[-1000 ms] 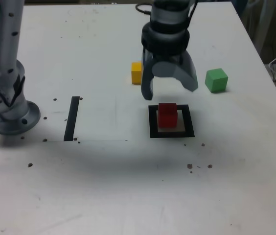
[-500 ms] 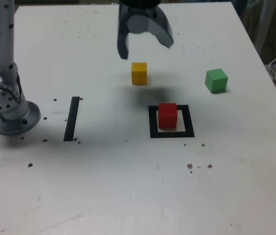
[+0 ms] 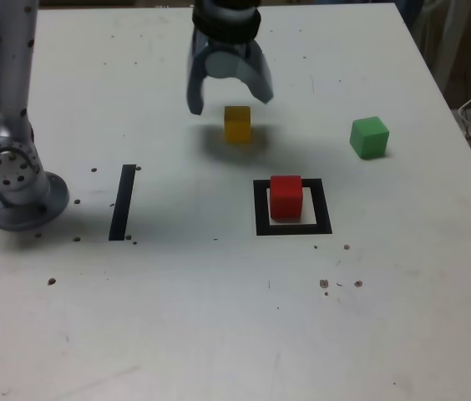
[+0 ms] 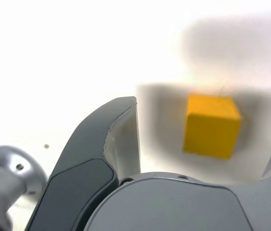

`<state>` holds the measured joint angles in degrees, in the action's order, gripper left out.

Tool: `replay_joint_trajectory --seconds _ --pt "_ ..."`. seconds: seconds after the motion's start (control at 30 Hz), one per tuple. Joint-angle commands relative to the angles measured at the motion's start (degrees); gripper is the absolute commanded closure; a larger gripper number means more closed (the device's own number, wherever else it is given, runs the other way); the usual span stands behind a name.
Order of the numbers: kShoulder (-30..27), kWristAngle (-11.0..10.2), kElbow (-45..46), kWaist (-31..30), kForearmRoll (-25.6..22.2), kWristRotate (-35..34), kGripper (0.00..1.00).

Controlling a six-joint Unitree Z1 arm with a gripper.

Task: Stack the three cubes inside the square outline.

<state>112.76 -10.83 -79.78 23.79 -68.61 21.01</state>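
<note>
Right now the gripper (image 3: 229, 96) is hanging upper centre of the exterior view, jaws spread wide, holding nothing, just above the yellow cube (image 3: 237, 123) sitting beneath it. Wrist view is showing that cube (image 4: 211, 125) between the fingers (image 4: 121, 139), not touched. Red cube (image 3: 286, 196) is sitting inside the square outline (image 3: 293, 228), centre frame. Green cube (image 3: 369, 136) is lying apart, upper right.

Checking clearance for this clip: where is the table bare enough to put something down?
Bare: the near table below the square outline, and between the black strip and the outline. Crowded: around the yellow cube, under the open hand.
</note>
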Motion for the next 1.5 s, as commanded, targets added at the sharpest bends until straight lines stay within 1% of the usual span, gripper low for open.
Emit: replay_joint_trajectory --seconds 0.0,0.17,0.33,0.43,0.57,0.7,0.87,0.93,1.13,1.33,1.47 --pt "0.7 0.0 -0.41 0.01 0.69 0.6 0.03" --pt "1.99 0.58 -1.22 -0.13 1.28 0.87 0.09" --pt "4.31 1.78 -1.75 0.03 1.32 0.87 0.13" --pt "5.0 2.93 -1.69 -0.03 1.48 0.92 0.16" --pt "5.22 5.21 -1.54 -0.51 2.44 1.6 0.2" --pt "5.19 6.5 -1.8 -0.68 3.54 2.44 0.3" --pt "5.29 6.53 -2.13 -0.53 3.98 2.54 0.47" --pt "5.35 6.56 -2.06 -0.5 4.17 2.54 0.52" --pt "5.45 6.23 -1.84 -0.5 5.37 2.54 0.62" --pt "5.33 4.75 -1.54 -0.49 7.9 1.99 0.75" --pt "4.83 3.83 -1.28 -0.49 9.12 1.38 0.81"
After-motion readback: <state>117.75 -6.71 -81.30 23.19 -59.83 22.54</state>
